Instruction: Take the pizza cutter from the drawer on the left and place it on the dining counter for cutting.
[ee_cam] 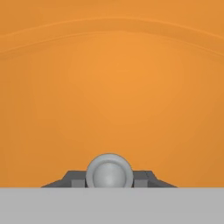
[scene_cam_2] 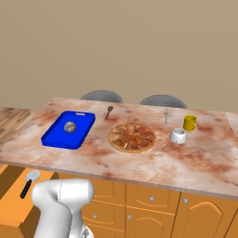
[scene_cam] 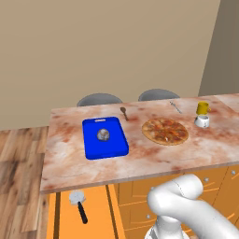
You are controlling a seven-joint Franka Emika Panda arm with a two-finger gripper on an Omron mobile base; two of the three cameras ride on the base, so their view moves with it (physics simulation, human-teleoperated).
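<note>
Tabletop (scene_cam: 70,172) is a long pinkish-brown marbled stone slab, glossy, on orange wood cabinets w/ small round silver knobs. On it: a blue plastic-looking cutting board (scene_cam: 105,137), rounded corners, w/ a small grey roundish lump (scene_cam: 102,135) sitting on it; a brown wooden spoon (scene_cam: 124,112) just behind the board; a round flat pizza (scene_cam: 165,131) w/ reddish topping to the right of the board; a thin silver utensil (scene_cam: 175,107) near the far edge; a yellow mug (scene_cam: 202,108) right behind a white bowl-like cup (scene_cam: 202,121). Two grey rounded chair backs (scene_cam: 99,99) show past the far edge.

Drawer (scene_cam: 93,217) stands pulled out below the tabletop's left end: shallow orange wood box. Pizza cutter (scene_cam: 79,204) lies flat inside it, silvery round wheel toward the tabletop, black stick handle pointing out toward the room.

Fingers (ee_cam: 109,179): in the hand view the two dark tips sit one each side of a round silver knob (ee_cam: 109,170) on a flat orange front (ee_cam: 112,87), close against it. Whether they actually pinch the knob, can't tell.
</note>
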